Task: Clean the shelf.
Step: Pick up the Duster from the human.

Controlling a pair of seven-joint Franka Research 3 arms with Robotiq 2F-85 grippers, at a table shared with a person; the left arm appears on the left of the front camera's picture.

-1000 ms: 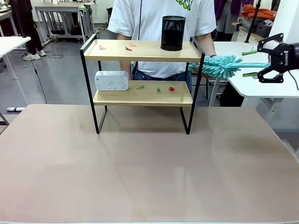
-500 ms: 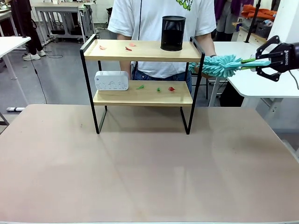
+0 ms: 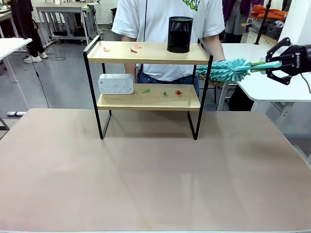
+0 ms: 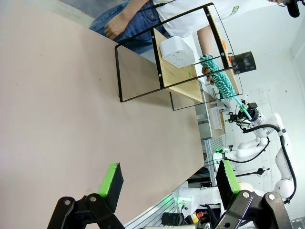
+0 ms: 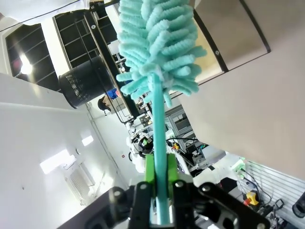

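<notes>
The shelf [image 3: 148, 54] stands at the table's far side, and its black frame [image 4: 138, 71] shows sideways in the left wrist view. Small red, pink and green scraps [image 3: 133, 49] lie on both boards. To the right of the shelf, my right gripper [image 3: 273, 63] is shut on the handle of a teal fluffy duster [image 3: 226, 69]. The duster's head points at the shelf's right leg, by the person's hand [image 3: 214, 81]. In the right wrist view the duster [image 5: 157, 43] rises from my shut fingers [image 5: 150, 174]. My left gripper [image 4: 167, 179] hangs open over the table, holding nothing.
A black mesh cup [image 3: 180, 34] stands on the top board at the right. A white boxy device [image 3: 116, 83] sits on the lower board at the left. The person [image 3: 165, 19] stands right behind the shelf. The brown table [image 3: 155, 174] stretches in front.
My right gripper was open around the duster's handle a second ago and has closed on it. The duster's head has dipped slightly.
</notes>
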